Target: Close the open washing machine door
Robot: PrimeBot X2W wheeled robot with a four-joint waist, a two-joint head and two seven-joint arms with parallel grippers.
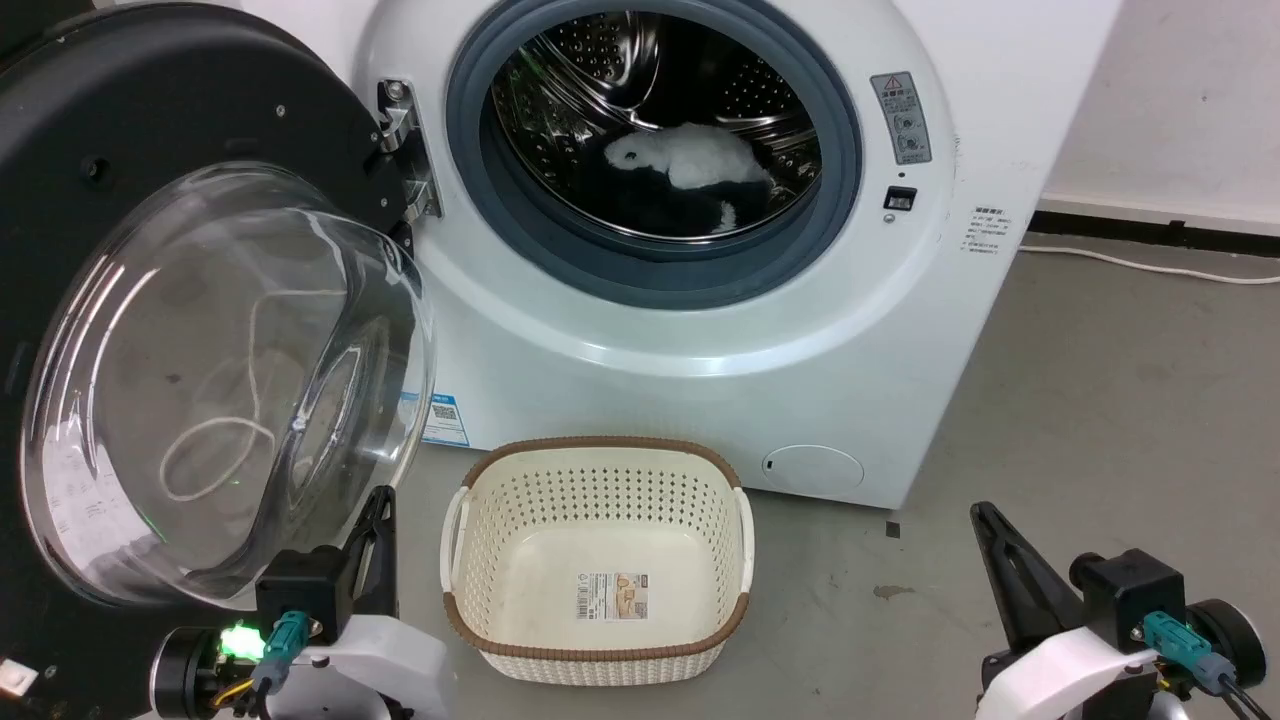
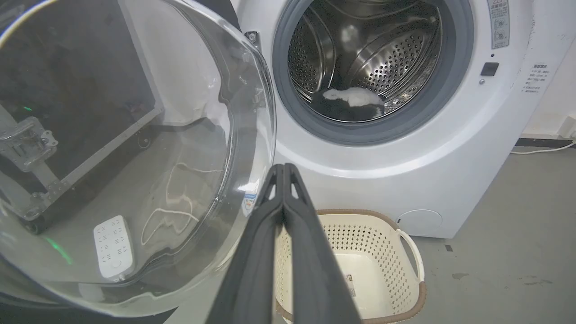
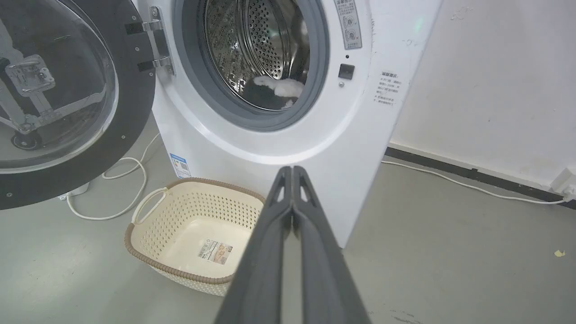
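Just beside the open washing machine door (image 1: 200, 350), the left gripper (image 1: 380, 500) sits clenched, empty.

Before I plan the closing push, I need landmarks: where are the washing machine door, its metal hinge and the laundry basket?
washing machine door (image 1: 150, 110): head view, upper part of the black rim.
metal hinge (image 1: 402, 125): head view, its silver bracket.
laundry basket (image 1: 600, 445): head view, brown far rim.

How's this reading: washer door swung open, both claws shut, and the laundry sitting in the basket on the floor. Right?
Not quite. The basket is empty, as the head view shows; the laundry lies inside the washing machine. The washing machine door is open, and the left claw and right claw are shut.
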